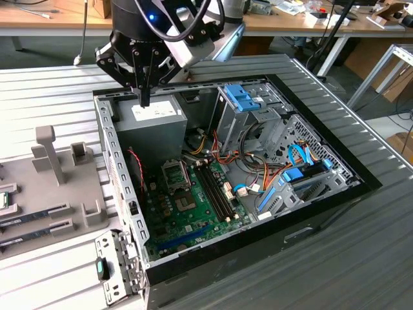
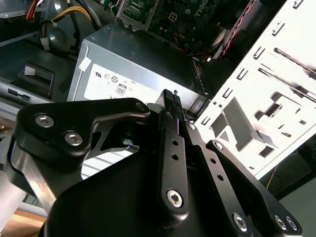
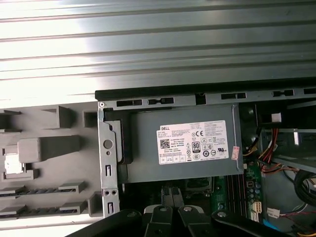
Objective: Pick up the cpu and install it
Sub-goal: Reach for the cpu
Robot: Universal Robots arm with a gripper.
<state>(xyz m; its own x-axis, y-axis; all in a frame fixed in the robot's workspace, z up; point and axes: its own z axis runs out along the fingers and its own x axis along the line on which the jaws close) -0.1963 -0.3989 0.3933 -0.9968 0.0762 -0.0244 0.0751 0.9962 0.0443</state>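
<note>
The cpu (image 1: 3,201) is a small flat square with a green edge and a silver top. It lies on the grey fixture (image 1: 58,194) at the exterior view's left edge, and the first wrist view shows the cpu (image 3: 12,167) as a pale square. My gripper (image 1: 144,100) hangs shut over the grey power supply (image 1: 155,123) in the open computer case, far from the cpu. In both wrist views the gripper (image 2: 171,95) (image 3: 172,191) has nothing between its fingers. The silver-grey square socket frame (image 1: 175,174) sits on the green motherboard below the power supply.
Long memory sticks (image 1: 32,216) lie in slots on the fixture, beside a tall grey post (image 1: 48,152). The metal case wall (image 1: 113,174) stands between fixture and motherboard. Cables and blue drive brackets (image 1: 245,100) fill the case on the exterior view's right.
</note>
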